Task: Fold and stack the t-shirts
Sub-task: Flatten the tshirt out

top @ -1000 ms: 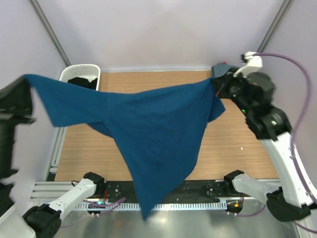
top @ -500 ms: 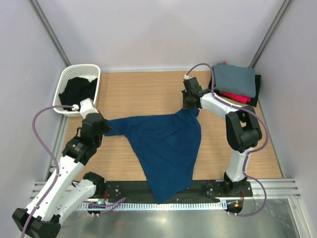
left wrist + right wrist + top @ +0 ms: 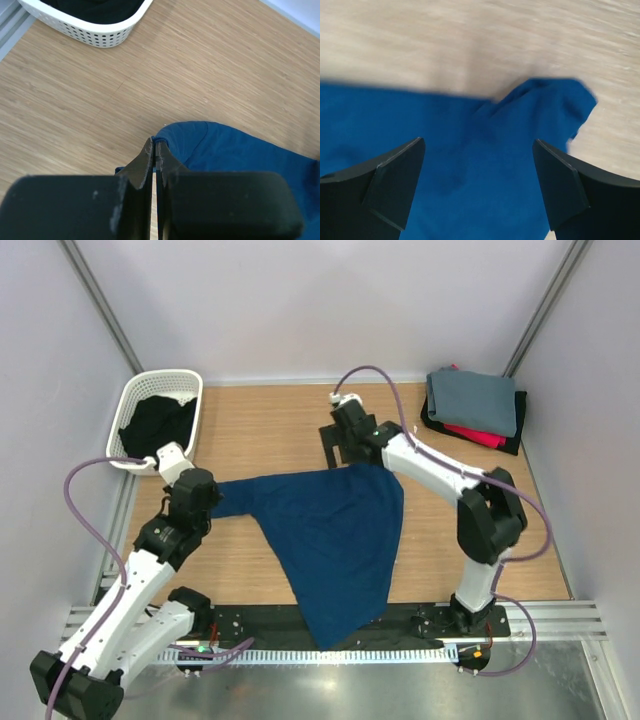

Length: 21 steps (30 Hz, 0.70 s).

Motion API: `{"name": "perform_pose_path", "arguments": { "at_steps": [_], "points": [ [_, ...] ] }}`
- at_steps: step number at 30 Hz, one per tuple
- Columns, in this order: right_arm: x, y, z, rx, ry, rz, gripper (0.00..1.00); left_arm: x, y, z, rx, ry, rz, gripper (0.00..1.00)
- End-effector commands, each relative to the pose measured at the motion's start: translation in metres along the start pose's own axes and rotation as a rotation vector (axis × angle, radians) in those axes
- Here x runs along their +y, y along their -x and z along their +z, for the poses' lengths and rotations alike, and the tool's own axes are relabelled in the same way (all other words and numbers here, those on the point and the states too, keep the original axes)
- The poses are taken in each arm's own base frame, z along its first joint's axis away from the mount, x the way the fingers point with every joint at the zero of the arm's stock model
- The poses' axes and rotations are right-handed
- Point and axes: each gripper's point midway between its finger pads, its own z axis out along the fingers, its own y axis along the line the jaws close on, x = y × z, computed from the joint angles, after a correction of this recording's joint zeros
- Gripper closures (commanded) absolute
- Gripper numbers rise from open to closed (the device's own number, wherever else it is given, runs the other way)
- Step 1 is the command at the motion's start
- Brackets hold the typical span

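The table [image 3: 270,420] has the blue shirt [image 3: 330,530] lying bunched in the middle, and its pointy end hangs over the near edge. The pile of folded shirts [image 3: 472,405] sits in the far right corner. The left hand [image 3: 155,145] is pinched shut on the shirt's left corner. The right hand [image 3: 479,145] has its fingers wide apart above the far corner and holds nothing. I think the shirt should be made flat first: grab the corners, then tug gently.
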Motion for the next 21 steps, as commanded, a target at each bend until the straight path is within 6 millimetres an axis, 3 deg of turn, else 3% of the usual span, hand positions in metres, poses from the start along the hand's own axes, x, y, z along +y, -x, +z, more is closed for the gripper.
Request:
{"name": "perform_pose_path", "arguments": {
  "at_steps": [1,2,3,4,5,6,7,10,11,15,16,17,19,21],
  "points": [
    [0.06,-0.011,-0.099,-0.103,0.069,-0.137,0.05,-0.015,0.021,0.004,-0.053,-0.026,-0.074,1.0],
    [0.071,-0.017,-0.118,-0.125,0.093,-0.139,0.05,-0.015,0.021,0.005,-0.054,-0.029,-0.075,1.0],
    [0.079,-0.041,-0.121,-0.086,0.102,-0.15,0.05,-0.014,0.023,0.005,-0.06,-0.029,-0.08,1.0],
    [0.108,-0.064,-0.135,-0.066,0.169,-0.169,0.06,-0.014,0.026,0.006,-0.069,-0.029,-0.093,1.0],
    [0.116,-0.076,-0.146,-0.058,0.198,-0.17,0.08,-0.014,0.029,0.006,-0.074,-0.034,-0.102,1.0],
    [0.12,-0.1,-0.147,-0.031,0.192,-0.201,0.11,-0.013,0.031,0.006,-0.077,-0.034,-0.109,1.0],
    [0.138,-0.121,-0.16,-0.017,0.238,-0.222,0.12,-0.011,0.036,0.006,-0.086,-0.035,-0.124,1.0],
    [0.151,-0.163,-0.169,0.029,0.264,-0.248,0.21,-0.006,0.04,0.007,-0.097,-0.028,-0.142,1.0],
    [0.165,-0.183,-0.18,0.052,0.304,-0.249,0.22,-0.006,0.041,0.006,-0.104,-0.035,-0.151,1.0],
    [0.189,-0.243,-0.196,0.085,0.329,-0.342,0.24,-0.007,0.039,0.006,-0.094,-0.049,-0.169,1.0],
    [0.191,-0.257,-0.192,0.097,0.307,-0.375,0.24,-0.008,0.039,0.005,-0.093,-0.054,-0.172,1.0],
    [0.202,-0.274,-0.204,0.1,0.332,-0.397,0.24,-0.008,0.036,0.004,-0.085,-0.063,-0.172,1.0],
    [0.21,-0.293,-0.203,0.094,0.307,-0.44,0.24,-0.007,0.035,0.003,-0.087,-0.067,-0.177,1.0],
    [0.224,-0.31,-0.219,0.09,0.322,-0.469,0.24,-0.005,0.038,-0.003,-0.101,-0.081,-0.189,1.0]
  ]
}}
